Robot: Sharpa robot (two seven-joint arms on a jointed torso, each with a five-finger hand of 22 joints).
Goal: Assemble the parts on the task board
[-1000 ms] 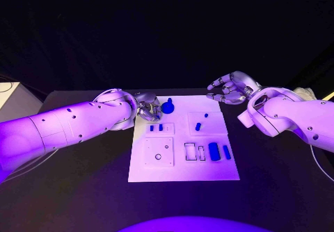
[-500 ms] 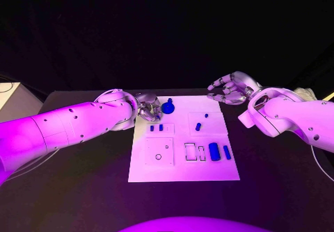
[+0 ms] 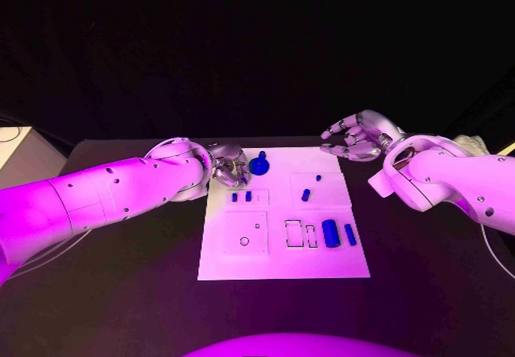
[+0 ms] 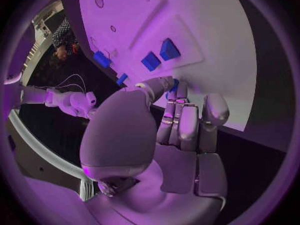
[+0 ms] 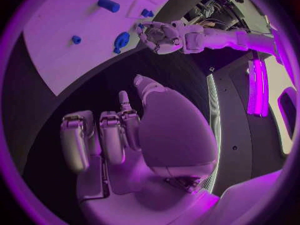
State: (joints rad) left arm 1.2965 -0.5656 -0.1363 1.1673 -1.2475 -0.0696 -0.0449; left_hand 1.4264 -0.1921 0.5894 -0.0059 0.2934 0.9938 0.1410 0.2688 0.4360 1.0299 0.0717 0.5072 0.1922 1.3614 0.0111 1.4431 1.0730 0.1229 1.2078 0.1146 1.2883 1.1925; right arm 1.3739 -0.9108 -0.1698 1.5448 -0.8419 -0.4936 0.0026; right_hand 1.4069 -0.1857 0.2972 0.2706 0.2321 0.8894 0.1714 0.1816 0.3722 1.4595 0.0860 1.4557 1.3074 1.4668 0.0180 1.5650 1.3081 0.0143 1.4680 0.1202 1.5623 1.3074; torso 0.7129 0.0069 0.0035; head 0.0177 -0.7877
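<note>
The white task board (image 3: 281, 260) lies mid-table. My left hand (image 3: 228, 167) is at its far left corner, where thumb and a finger pinch a small blue piece; the left wrist view shows a sliver of that part (image 4: 174, 87) between the fingertips (image 4: 164, 82). Two small blue pieces (image 3: 242, 197) sit just in front of it. Further blue pieces (image 3: 306, 195) and a thick cylinder (image 3: 330, 233) lie to the right. My right hand (image 3: 354, 137) hovers off the board's far right corner, fingers loosely curled and apart, holding nothing.
A square plate with a small hole (image 3: 245, 233) and narrow rectangular slots (image 3: 294, 233) lie in the board's near half. A pale box (image 3: 13, 149) stands at the table's left edge. Dark table surrounds the board on all sides.
</note>
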